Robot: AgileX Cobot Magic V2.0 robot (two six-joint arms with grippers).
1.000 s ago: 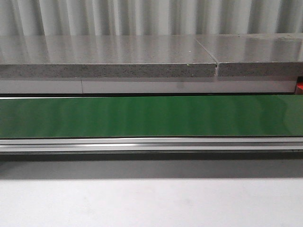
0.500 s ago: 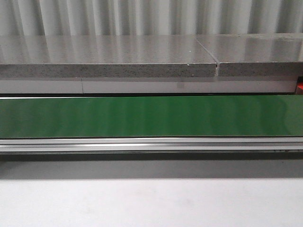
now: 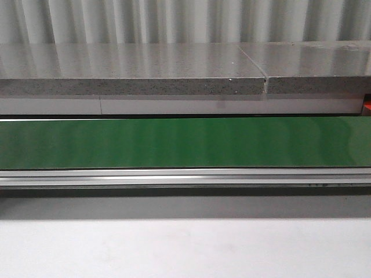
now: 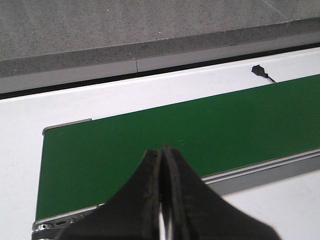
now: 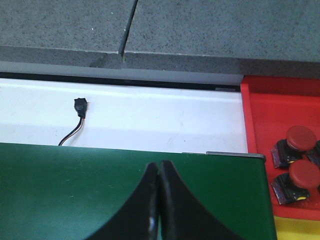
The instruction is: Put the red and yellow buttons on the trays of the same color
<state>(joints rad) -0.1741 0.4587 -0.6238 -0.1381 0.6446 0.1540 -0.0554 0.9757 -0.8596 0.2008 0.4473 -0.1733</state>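
You can see two red buttons (image 5: 300, 137) already lying in the red tray (image 5: 260, 125) at the right end of the green belt (image 3: 185, 142), which carries no button now, while both the left tool (image 4: 162, 150) and the right tool (image 5: 159, 165) hang pressed together and empty, and a yellow part shows at the bottom edge of the right wrist view.

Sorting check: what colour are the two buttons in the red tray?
Red buttons, best in the right wrist view.

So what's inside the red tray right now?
Two red buttons sit in the red tray, near its yellow border; anything beyond the picture's edge stays unseen.
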